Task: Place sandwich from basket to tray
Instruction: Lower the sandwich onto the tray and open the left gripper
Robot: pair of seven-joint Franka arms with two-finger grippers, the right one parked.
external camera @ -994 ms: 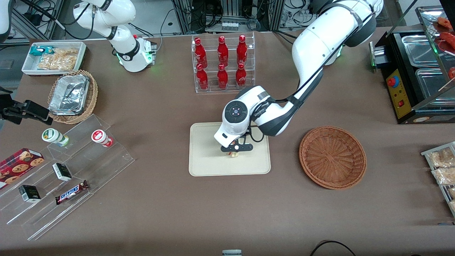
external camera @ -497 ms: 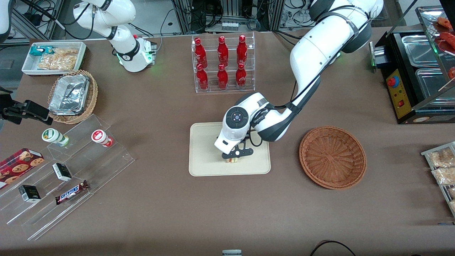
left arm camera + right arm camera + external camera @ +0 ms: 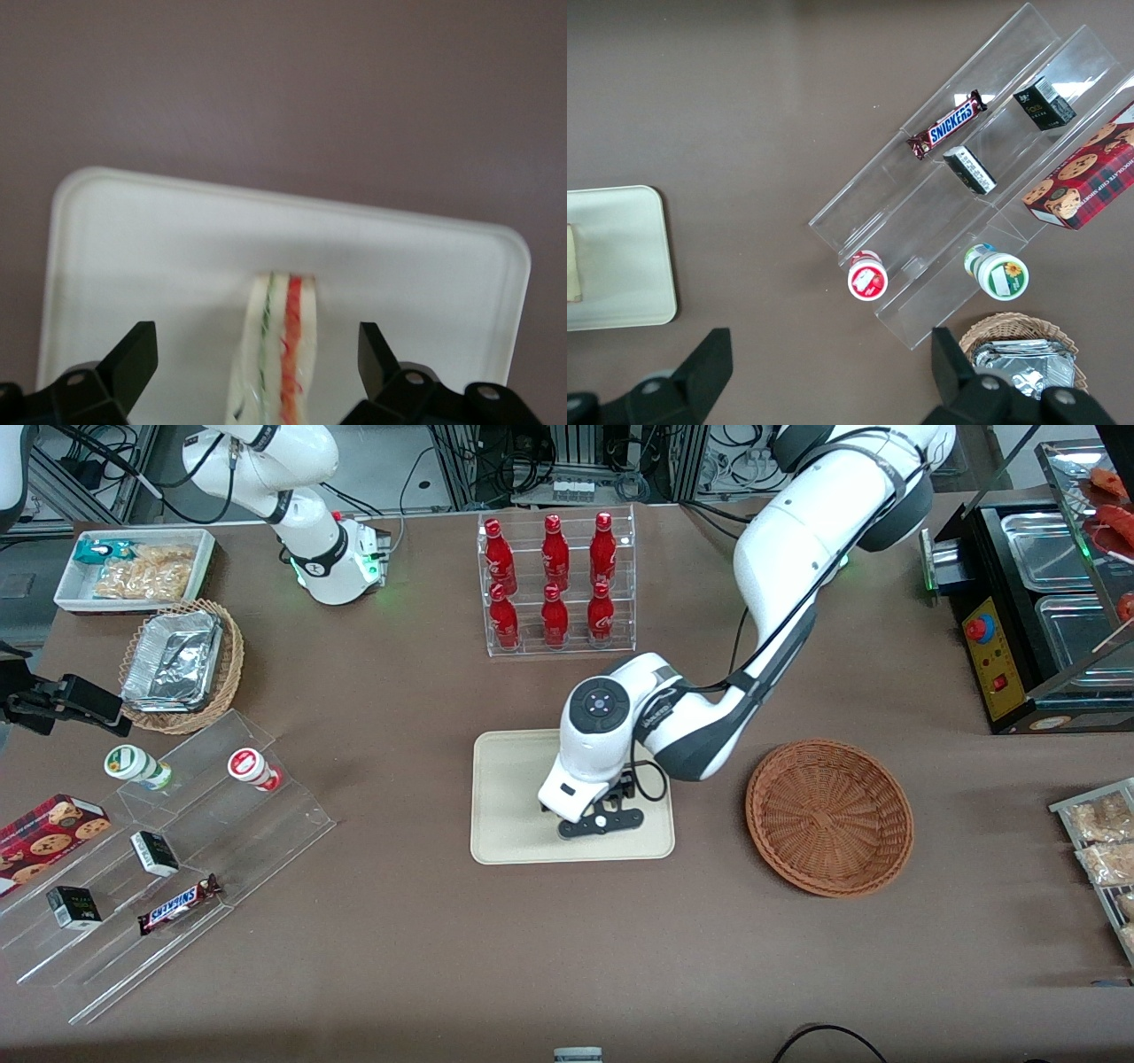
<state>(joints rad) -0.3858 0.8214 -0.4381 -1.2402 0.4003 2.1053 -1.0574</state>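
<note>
Brown tabletop (image 3: 443, 957), item logged: my gripper (image 3: 257, 376), fingers spread wide and clear of the wrap, hangs low over the tray (image 3: 133, 239), sandwich (image 3: 279, 345) resting there between them, long axis along my approach; basket (image 3: 829, 817) empty.

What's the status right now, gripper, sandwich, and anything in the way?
Gripper over the tray, jaws open, either side of the sandwich. Sandwich on the tray, standing on edge. Basket empty. Nothing in the way.
</note>
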